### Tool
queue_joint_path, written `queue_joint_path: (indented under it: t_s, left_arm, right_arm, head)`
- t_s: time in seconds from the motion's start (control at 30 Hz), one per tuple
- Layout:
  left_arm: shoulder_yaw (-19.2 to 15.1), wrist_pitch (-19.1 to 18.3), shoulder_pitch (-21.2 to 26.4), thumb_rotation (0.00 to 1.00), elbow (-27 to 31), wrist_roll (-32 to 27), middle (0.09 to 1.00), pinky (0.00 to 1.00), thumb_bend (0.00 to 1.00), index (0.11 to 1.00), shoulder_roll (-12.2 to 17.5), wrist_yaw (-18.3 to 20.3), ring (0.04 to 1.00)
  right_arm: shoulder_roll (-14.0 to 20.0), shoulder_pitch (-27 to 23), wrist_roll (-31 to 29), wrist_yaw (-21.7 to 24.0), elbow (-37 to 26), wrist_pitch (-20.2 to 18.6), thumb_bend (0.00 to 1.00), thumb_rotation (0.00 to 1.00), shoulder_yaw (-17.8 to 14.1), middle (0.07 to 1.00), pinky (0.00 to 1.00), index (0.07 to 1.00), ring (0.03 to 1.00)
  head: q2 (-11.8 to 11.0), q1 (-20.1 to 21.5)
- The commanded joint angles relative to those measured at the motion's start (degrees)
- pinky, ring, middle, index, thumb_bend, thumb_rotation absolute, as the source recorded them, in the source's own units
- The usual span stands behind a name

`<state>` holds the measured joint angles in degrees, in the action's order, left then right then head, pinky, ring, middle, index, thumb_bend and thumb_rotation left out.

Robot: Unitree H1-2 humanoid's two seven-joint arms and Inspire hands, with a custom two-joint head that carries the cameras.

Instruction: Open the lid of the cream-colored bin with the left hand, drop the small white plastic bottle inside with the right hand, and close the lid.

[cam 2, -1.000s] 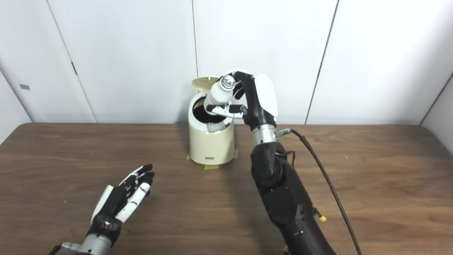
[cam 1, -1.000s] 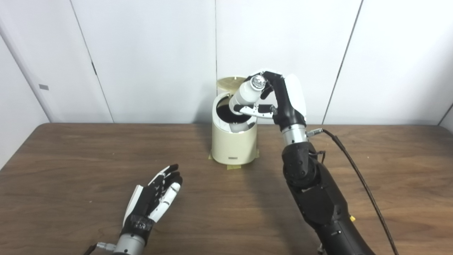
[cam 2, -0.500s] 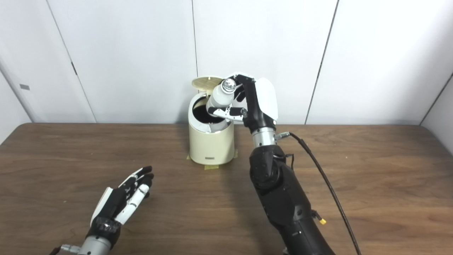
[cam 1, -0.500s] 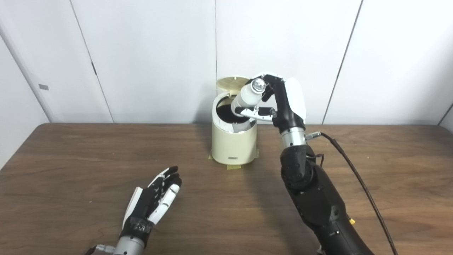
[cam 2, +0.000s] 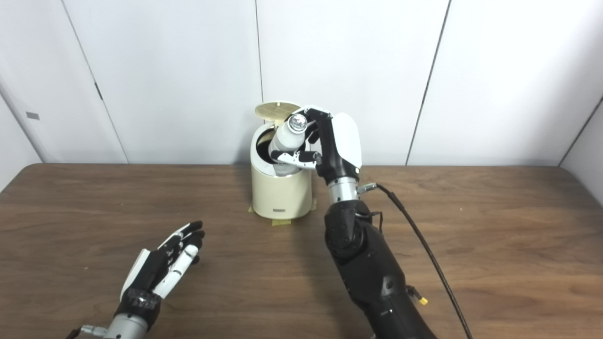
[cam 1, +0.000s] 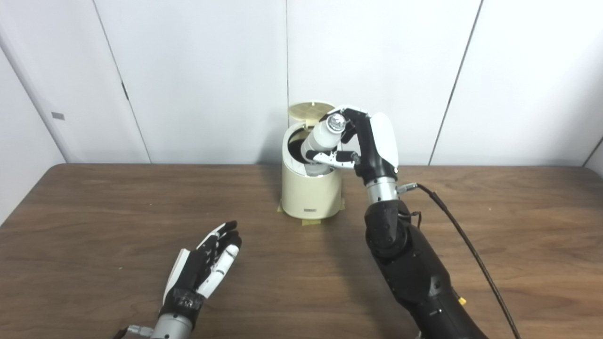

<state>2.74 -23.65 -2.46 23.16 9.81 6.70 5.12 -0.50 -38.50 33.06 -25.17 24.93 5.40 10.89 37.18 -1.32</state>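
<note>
The cream-colored bin (cam 1: 311, 193) stands at the back middle of the table, its round lid (cam 1: 310, 111) tipped up behind the dark opening. My right hand (cam 1: 365, 143) is shut on the small white plastic bottle (cam 1: 321, 136), which tilts with its lower end inside the bin's mouth and its shiny cap up. My left hand (cam 1: 207, 266) is held part open above the table at the front left, far from the bin.
The brown wooden table (cam 1: 94, 221) stretches wide on both sides of the bin. A black cable (cam 1: 464, 240) trails from the right wrist across the table. Yellow tape (cam 1: 311, 220) marks the bin's foot. White wall panels stand close behind.
My right hand has shifted left and down, carrying the bottle lower into the bin's opening. The left hand has stayed in place.
</note>
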Motion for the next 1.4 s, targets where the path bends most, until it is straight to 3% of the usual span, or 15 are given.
queue_joint_path:
  t_s: [0.0, 0.13, 0.47, 0.73, 1.1, 1.37]
  left_arm:
    - [-0.13, 1.16, 0.93, 0.74, 2.11, 0.21, 0.885, 0.83, 0.54, 0.918, -0.31, -0.64, 0.883]
    - [0.07, 0.55, 0.84, 0.75, 2.33, 0.69, 0.885, 0.87, 0.55, 0.913, -0.51, -0.88, 0.895]
    - [0.35, 1.18, 0.44, 0.75, 2.31, 0.95, 0.881, 0.86, 0.54, 0.908, -0.51, -1.07, 0.885]
    - [0.03, 1.65, 0.23, 0.74, 2.18, 0.32, 0.894, 0.87, 0.55, 0.904, -0.58, -1.14, 0.897]
    - [0.22, 0.69, 0.15, 0.75, 2.66, 0.59, 0.895, 0.89, 0.56, 0.889, -0.95, -1.38, 0.903]
    - [0.42, 1.07, 0.22, 0.75, 2.4, 0.8, 0.897, 0.87, 0.56, 0.885, -0.95, -1.55, 0.899]
  right_arm:
    - [-0.27, -3.47, 0.26, -1.72, -0.98, 2.28, 0.5, 0.0, -0.16, 0.492, 0.38, 0.494, 0.424]
    - [-0.44, -3.83, 0.59, -2.74, -0.39, 2.23, 0.5, 0.0, -0.21, 0.489, 0.38, 0.497, 0.423]
    - [-0.32, -4.32, 0.49, -5.08, 1.48, 2.99, 0.5, 0.0, -0.23, 0.485, 0.38, 0.502, 0.422]
    - [-0.5, -4.01, -0.23, -4.19, 1.04, 1.82, 0.49, 0.0, -0.27, 0.501, 0.34, 0.559, 0.404]
    - [-0.19, -3.83, 0.47, -4.0, 0.91, 1.71, 0.49, 0.0, 0.29, 0.546, 0.34, 0.535, 0.418]
    - [0.09, -3.67, 0.65, -3.56, 0.95, 1.51, 0.5, 0.0, 0.54, 0.518, 0.37, 0.483, 0.464]
  head:
    - [0.06, 0.09]
    - [0.08, 0.31]
    - [0.17, 0.23]
    - [0.3, 0.28]
    - [0.55, 0.37]
    - [0.52, 0.45]
